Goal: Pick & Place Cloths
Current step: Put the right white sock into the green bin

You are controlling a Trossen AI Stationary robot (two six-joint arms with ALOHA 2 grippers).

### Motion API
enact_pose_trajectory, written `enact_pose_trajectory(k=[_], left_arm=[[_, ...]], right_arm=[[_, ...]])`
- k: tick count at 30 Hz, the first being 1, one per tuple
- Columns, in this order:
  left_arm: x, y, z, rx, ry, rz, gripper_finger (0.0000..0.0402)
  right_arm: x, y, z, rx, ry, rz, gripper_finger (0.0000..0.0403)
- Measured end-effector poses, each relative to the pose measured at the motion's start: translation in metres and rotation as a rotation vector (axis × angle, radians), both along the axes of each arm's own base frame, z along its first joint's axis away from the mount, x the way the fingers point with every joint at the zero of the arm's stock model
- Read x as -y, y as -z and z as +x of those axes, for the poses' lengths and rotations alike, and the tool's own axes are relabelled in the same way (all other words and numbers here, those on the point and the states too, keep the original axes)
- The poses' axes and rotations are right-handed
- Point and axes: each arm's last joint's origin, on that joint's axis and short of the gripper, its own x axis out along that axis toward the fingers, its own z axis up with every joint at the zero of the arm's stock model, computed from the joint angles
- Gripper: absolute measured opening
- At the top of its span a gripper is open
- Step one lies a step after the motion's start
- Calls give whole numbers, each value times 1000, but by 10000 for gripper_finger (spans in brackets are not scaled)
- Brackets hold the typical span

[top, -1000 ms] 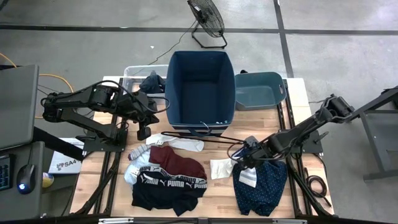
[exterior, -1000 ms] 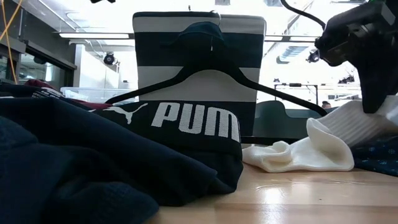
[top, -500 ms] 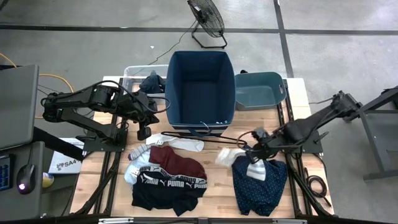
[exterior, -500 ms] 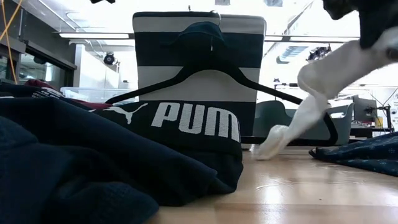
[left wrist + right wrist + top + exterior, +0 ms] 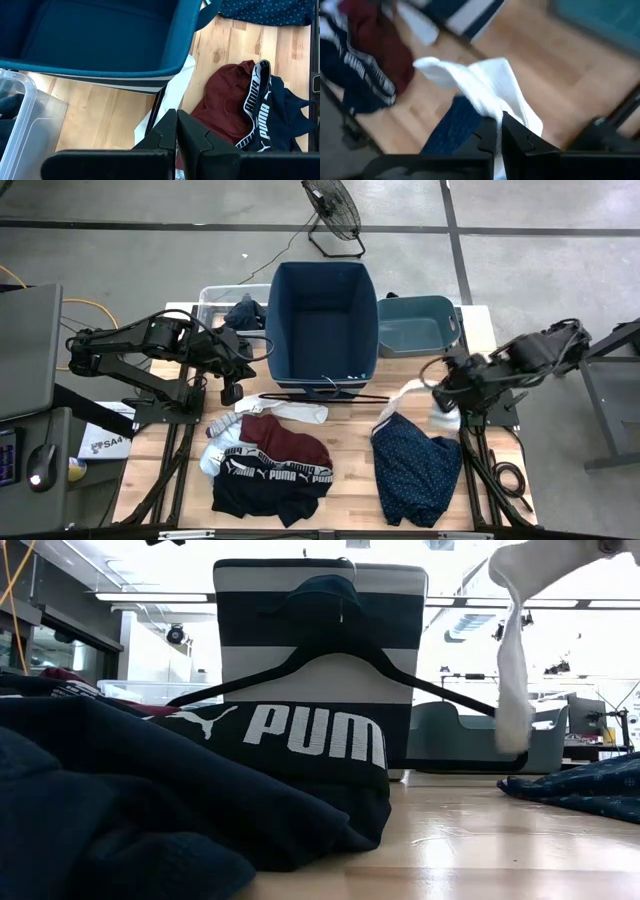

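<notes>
My right gripper hangs above the table's right side, shut on a white cloth that dangles below it. Beneath lies the navy white-dotted cloth. At the near left, a maroon cloth, a black cloth with a PUMA waistband, a pale blue-grey one and another white one lie in a heap on the table. My left gripper is shut with nothing in it, above the table left of the blue bin. My right gripper pinches a bunched part of the white cloth between its two fingers. They slant down from the table's right side. The cloth hangs slack below them, clear of the table; one end trails toward the bin, another droops by the gripper.
A thin black hanger hangs upright against the front of the bin. A teal tub stands right of the bin, and a clear container with dark cloth stands left of it. Bare wood shows between the two cloth heaps.
My right gripper has risen and drawn back toward the table's right and far edges, turning as it went. The white cloth, which lay beside and on the navy one, has been lifted clear and now hangs from the fingers. The navy cloth stayed on the table.
</notes>
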Motion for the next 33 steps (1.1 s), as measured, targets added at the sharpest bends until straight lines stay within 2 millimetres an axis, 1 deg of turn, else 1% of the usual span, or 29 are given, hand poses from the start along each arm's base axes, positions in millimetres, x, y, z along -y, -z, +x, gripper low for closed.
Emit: enact_pose_trajectory(k=[3, 7, 12, 16, 20, 23, 28, 33], left_arm=[[0, 0, 0, 0, 0, 0, 5], [0, 0, 0, -1, 0, 0, 5], [0, 0, 0, 0, 0, 0, 5], [0, 0, 0, 0, 0, 0, 5], [0, 0, 0, 0, 0, 0, 5], [0, 0, 0, 0, 0, 0, 5], [0, 0, 0, 0, 0, 0, 5], [0, 0, 0, 0, 0, 0, 5]], right_arm=[[11, -13, -10, 100, -2, -88, 3], [27, -22, -21, 163, 57, -208, 3], [42, -25, -26, 168, 146, -349, 3], [54, -27, -27, 131, 219, -495, 3], [65, -27, -22, 19, 255, -633, 3], [76, -25, -16, -100, 260, -705, 3], [96, -19, -3, -326, 231, -764, 3], [122, -11, 18, -544, 158, -794, 3]])
